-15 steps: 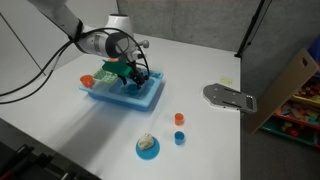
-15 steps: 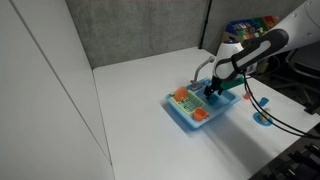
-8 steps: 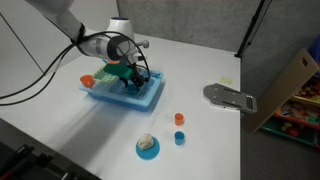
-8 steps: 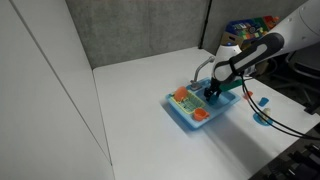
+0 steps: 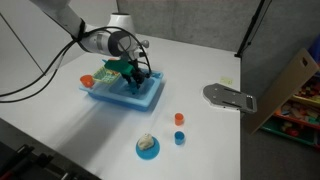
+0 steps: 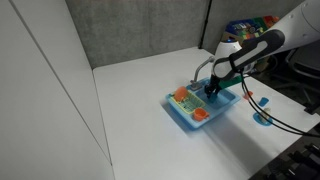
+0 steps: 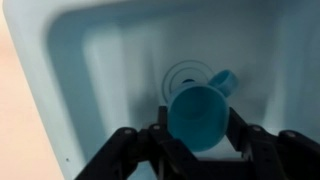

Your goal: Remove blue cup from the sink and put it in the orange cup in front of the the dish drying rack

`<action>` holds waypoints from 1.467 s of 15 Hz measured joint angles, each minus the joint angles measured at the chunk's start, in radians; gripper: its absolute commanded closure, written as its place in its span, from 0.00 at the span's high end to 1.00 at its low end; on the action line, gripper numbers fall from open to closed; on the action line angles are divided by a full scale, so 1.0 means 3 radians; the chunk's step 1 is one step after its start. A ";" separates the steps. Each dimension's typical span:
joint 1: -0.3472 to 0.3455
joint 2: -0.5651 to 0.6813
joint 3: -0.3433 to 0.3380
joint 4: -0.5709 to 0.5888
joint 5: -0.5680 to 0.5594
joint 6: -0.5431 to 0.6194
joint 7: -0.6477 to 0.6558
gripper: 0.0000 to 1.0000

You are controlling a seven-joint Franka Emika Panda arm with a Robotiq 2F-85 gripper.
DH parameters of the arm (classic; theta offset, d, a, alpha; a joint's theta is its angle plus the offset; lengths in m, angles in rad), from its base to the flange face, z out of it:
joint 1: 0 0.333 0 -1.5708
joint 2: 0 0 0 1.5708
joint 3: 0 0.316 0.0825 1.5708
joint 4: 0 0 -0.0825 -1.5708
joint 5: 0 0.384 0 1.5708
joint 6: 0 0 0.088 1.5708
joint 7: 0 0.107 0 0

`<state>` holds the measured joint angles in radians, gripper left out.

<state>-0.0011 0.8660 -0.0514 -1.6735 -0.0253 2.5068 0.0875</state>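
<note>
Wrist view: noted blue cup (image 7: pixel 198 118) pinched between both fingers (image 7: pixel 158 132) of gripper (image 7: pixel 200 132), over drain ring inside sink (image 7: pixel 90 60) basin. Exterior views: cup hidden behind gripper (image 5: pixel 128 78); saw orange cup (image 5: pixel 88 80) at sink's (image 5: pixel 150 97) left end, outside the wrist frame.

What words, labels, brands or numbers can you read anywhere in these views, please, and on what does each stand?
No text can be read in any view.
The sink, the blue cup and the cardboard box show no print.
The colourful items beside the box are too blurred to tell.
</note>
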 measured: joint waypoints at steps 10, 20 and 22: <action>0.0123 -0.0293 -0.0111 0.0035 -0.0008 -0.0459 0.0202 0.32; 0.0162 -0.0804 -0.0121 -0.0233 -0.0116 -0.0830 0.0222 0.32; 0.0193 -0.0960 -0.0122 -0.0386 -0.0186 -0.0837 0.0254 0.32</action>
<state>0.0567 0.5781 -0.0880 -1.7892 -0.0811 2.2557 0.1636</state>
